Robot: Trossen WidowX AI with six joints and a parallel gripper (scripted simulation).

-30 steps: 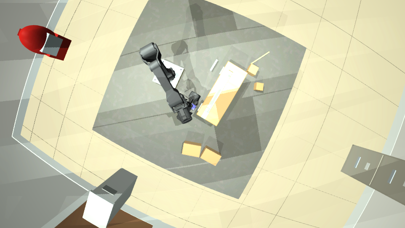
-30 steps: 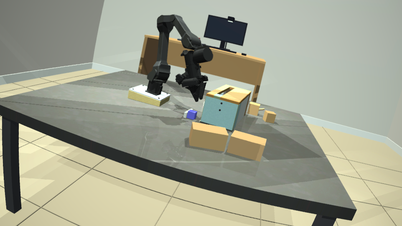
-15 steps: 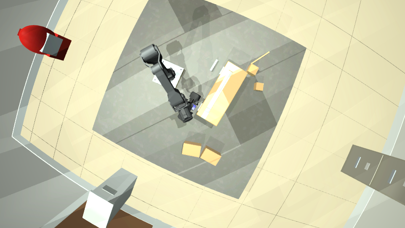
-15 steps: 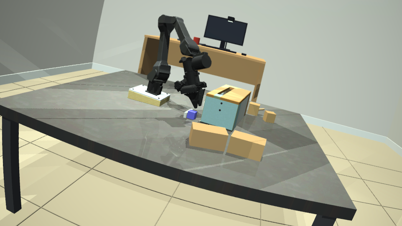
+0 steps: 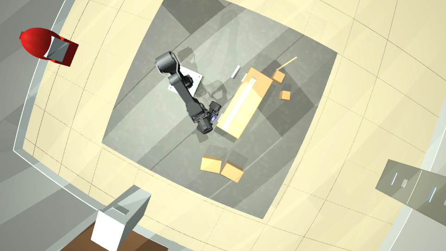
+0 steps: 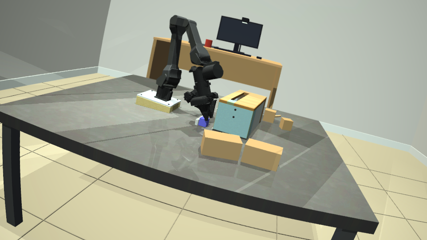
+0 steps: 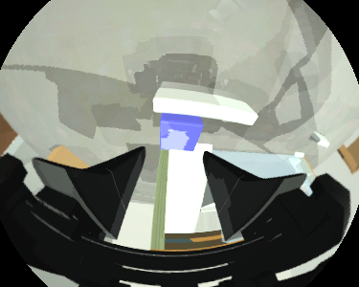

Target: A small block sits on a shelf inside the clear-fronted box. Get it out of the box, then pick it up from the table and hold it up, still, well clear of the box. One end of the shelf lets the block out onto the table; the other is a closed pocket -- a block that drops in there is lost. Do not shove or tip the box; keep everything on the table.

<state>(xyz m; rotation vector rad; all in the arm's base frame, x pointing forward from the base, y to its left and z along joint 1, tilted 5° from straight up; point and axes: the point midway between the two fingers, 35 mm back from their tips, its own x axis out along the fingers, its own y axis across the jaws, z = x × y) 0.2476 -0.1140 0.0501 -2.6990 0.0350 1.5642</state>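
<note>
The small blue block [image 5: 213, 118] [image 6: 203, 121] [image 7: 180, 133] is outside the box, low at the table beside a white bar [image 7: 203, 107]. The box [image 5: 263, 85] [image 6: 231, 122] stands upright close by. My gripper [image 6: 209, 118] [image 7: 174, 153] is open and points down; its fingertips are close to the block's top in the exterior view. In the wrist view the block shows just beyond the gap between the fingertips, not gripped. The exact height gap cannot be told. The arm partly hides the fingers in the top view.
A white panel with a green edge [image 7: 160, 206] shows between the fingers. Two larger wooden blocks [image 6: 221, 146] [image 6: 262, 155] stand near the box's teal end. Two small wooden blocks [image 5: 278, 76] [image 5: 284, 95] and a thin stick [image 5: 287, 63] lie beyond the box. A loose white strip [image 5: 235, 71] lies on the arm's side.
</note>
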